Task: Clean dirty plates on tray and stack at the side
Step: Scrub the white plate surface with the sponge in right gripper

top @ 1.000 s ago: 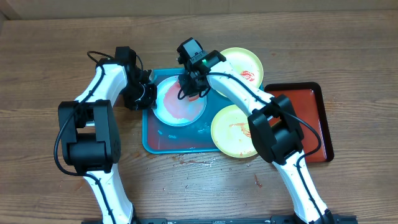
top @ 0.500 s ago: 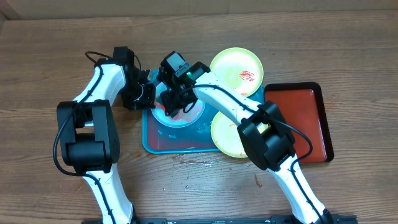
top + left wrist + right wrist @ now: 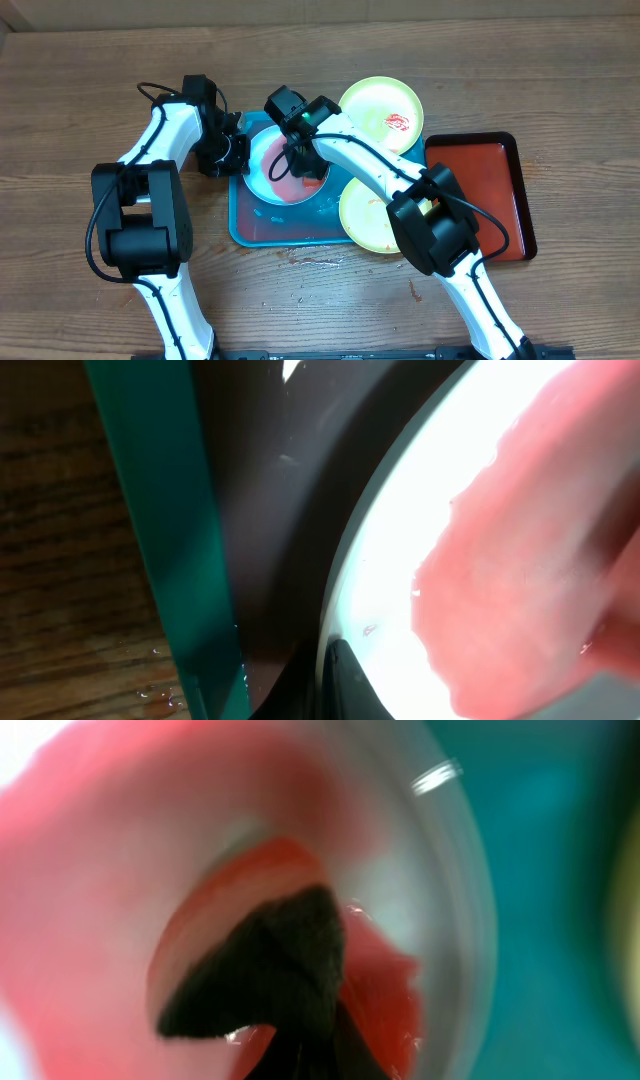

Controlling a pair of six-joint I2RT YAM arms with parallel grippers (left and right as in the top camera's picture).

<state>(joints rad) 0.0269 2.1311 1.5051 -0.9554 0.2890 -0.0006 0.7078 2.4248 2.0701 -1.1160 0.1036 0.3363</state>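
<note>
Closest to my side of the table point(image 3: 80, 100), it's plank-grained brown wood with a few wet reddish flecks point(image 3: 320, 262) just off the tray's near edge. Next up, the near yellow-green plate point(image 3: 372, 215): round, shallow, smooth plastic, faint red streaks on its pale centre, and it overlaps the tray's near right corner.

The tray point(image 3: 290, 228) itself is a teal rectangle with rounded corners, glossy and wet inside. Sitting in it is the light-blue-rimmed plate point(image 3: 262, 170), with a pale centre and a broad pink-red film of sauce across it.

Now the arms. My left gripper point(image 3: 232, 155) is at that plate's left rim, right by the tray's left wall. In the left wrist view the thin pale rim runs against a dark fingertip point(image 3: 345, 675), and the jaws are drawn tight together, nipping that rim as far as I can make out. My right gripper point(image 3: 300, 160) is down over the plate's middle, jaws pressed together. The right wrist view is blurred, but a dark wedge point(image 3: 270, 970) at the tips sits against a red sponge held in the jaws. I can't tell whether that wedge is the fingertips or part of the sponge.

Off to the right, apart from the teal tray, lies a dark red tray point(image 3: 490, 190) with a black rim. Farthest out is the far yellow-green plate point(image 3: 385, 100), with a red smear point(image 3: 398, 122) near its right side, its edge just beside the teal tray's far right corner.
</note>
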